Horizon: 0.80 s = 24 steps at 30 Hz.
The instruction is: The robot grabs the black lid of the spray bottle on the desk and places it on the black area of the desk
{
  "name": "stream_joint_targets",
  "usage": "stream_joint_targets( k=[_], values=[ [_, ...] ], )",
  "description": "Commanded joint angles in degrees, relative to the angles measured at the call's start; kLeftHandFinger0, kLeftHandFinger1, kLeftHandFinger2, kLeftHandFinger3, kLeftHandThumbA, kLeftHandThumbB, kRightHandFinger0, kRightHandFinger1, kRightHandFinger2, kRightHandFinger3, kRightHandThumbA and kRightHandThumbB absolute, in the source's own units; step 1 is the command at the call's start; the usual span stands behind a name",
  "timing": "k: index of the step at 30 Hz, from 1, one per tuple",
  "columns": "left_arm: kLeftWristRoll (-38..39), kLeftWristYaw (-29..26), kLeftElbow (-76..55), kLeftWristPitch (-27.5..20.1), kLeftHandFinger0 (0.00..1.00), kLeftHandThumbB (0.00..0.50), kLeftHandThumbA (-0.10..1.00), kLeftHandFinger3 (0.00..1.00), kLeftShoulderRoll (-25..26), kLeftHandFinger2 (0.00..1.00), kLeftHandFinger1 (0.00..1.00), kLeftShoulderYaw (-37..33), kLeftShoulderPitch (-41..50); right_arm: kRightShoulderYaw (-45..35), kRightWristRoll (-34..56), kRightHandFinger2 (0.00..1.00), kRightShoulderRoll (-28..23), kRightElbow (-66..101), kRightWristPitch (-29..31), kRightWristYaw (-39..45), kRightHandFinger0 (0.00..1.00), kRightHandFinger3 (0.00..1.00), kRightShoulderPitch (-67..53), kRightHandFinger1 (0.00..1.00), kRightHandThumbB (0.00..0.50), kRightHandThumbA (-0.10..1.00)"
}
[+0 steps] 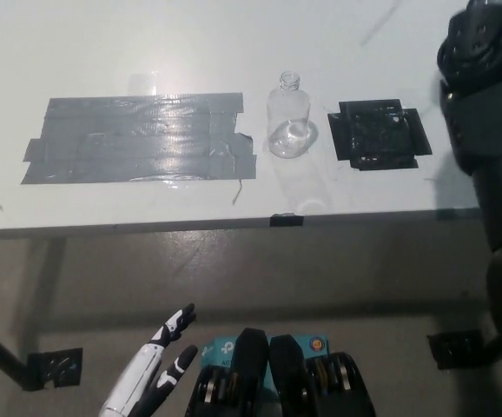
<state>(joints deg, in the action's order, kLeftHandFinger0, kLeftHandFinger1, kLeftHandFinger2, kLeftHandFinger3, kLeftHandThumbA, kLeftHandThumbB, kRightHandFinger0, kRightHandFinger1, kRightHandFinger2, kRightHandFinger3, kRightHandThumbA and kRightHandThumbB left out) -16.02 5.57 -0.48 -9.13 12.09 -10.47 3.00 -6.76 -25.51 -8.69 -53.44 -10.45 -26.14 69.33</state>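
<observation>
White desk (103, 52) fills the upper part of the view, with a bare grey floor (234, 278) showing below its front edge. Well ahead of the white left hand (151, 378), which is held in the air well above the floor with its fingers loosely spread and nothing in them, a wide patch of grey tape (138, 139) lies flat on the desk. Just beyond the patch's end nearest the black arm stands a clear spray bottle (289, 122), upright, its neck open and uncapped. Between that bottle and the black right arm (490, 130) lies the black area (378, 133), a small dark square of tape with nothing resting on it that I can make out. The right arm rises along the edge of the view beside the square, and its hand (481, 35) is cut off at the upper corner, so I cannot tell how its fingers are set. The black lid is nowhere I can see it.
</observation>
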Motion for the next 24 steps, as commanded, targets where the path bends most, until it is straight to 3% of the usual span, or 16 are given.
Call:
stream_joint_targets(
  k=[1,3,6,18,19,20,21,23,24],
  values=[
    [-0.1,0.0,-1.3,-0.5,1.0,0.22,1.0,1.0,0.2,1.0,1.0,0.3,0.0,-1.0,5.2,0.3,1.0,-3.2,4.1,-1.6,0.0,0.03,1.3,0.01,0.134,0.24],
    [0.0,0.1,-1.5,-0.4,1.0,0.215,1.0,1.0,0.2,1.0,1.0,0.3,0.0,-1.1,5.7,0.33,1.3,-6.1,2.8,-2.0,0.0,0.12,1.2,0.03,0.153,0.27],
    [0.0,0.1,-1.5,-0.5,1.0,0.205,1.0,1.0,0.3,1.0,1.0,0.5,-0.2,0.9,4.8,0.26,0.7,-10.6,3.4,-2.2,0.0,0.0,0.5,0.0,0.152,0.25],
    [0.0,0.1,-1.7,-0.4,1.0,0.208,1.0,1.0,0.2,1.0,1.0,0.5,-0.8,4.8,6.2,0.23,-0.5,-19.4,3.9,-2.1,0.0,0.0,-0.5,0.0,0.15,0.31],
    [0.0,0.2,-1.8,0.0,1.0,0.205,1.0,1.0,0.2,1.0,1.0,0.6,-1.0,6.1,6.0,0.8,-1.2,-21.7,1.6,3.1,0.55,0.75,-0.2,0.62,0.204,0.55],
    [-0.1,0.1,-1.8,0.0,1.0,0.203,1.0,1.0,0.2,1.0,1.0,0.6,-1.1,6.9,5.8,0.96,-1.4,-22.2,0.9,4.3,0.71,0.97,0.1,0.81,0.239,0.6],
    [0.1,0.1,-1.7,-0.2,1.0,0.198,1.0,1.0,0.2,1.0,1.0,0.6,-1.2,6.9,6.8,1.0,-1.7,-22.6,1.0,7.3,0.96,1.0,0.3,1.0,0.272,0.66],
    [0.1,0.1,-1.7,-0.2,1.0,0.198,1.0,1.0,0.2,1.0,1.0,0.7,-1.2,7.2,7.1,1.0,-1.7,-22.8,1.1,7.4,0.99,1.0,0.4,1.0,0.273,0.67],
    [0.1,0.1,-1.6,-0.1,1.0,0.198,1.0,1.0,0.1,1.0,1.0,0.7,-1.3,7.2,7.7,1.0,-1.8,-23.1,0.3,8.9,1.0,1.0,0.8,1.0,0.36,0.67]
  ],
)
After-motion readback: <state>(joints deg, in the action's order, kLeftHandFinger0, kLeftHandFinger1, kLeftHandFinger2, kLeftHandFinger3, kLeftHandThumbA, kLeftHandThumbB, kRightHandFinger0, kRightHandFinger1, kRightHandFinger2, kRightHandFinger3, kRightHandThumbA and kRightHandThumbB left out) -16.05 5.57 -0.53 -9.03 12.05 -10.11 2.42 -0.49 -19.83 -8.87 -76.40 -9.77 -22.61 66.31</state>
